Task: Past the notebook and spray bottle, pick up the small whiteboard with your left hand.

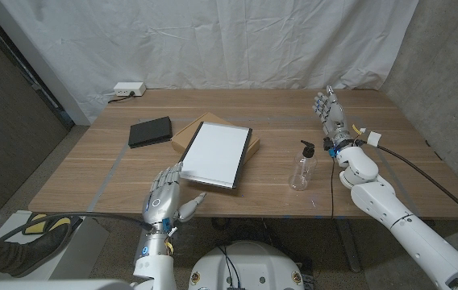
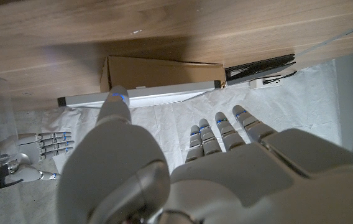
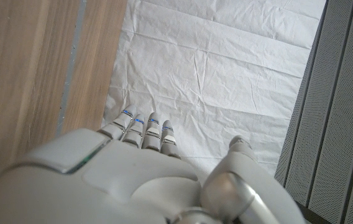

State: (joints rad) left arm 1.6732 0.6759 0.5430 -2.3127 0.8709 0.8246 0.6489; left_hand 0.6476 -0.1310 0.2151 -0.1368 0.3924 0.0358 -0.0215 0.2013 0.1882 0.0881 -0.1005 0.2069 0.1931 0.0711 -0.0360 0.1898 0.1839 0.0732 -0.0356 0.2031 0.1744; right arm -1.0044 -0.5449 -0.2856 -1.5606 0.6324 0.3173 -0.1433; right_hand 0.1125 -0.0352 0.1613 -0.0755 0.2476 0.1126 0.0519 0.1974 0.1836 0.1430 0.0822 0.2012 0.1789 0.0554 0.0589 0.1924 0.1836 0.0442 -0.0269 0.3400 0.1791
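Two robot hands show in the head view, and both hold nothing. At lower left of centre the left hand (image 1: pixel 167 196) sits with its fingers spread apart, just short of the near edge of the small whiteboard (image 1: pixel 215 152); whether the fingertips touch that edge cannot be told. The whiteboard lies in the middle of the frame, white face up in a dark frame, resting on a flat cardboard box (image 1: pixel 189 130) whose brown corner pokes out at its upper left. Left of that, a black notebook (image 1: pixel 150 131) lies flat on the wooden table (image 1: pixel 84 173). Right of centre stands the clear spray bottle (image 1: pixel 301 168) with a black pump top, well apart from the whiteboard. At upper right the right hand (image 1: pixel 328 107) is held with fingers apart, empty. In the left wrist view the hand's fingers (image 2: pixel 218 134) reach toward the whiteboard's pale edge (image 2: pixel 140 94) without closing on it.
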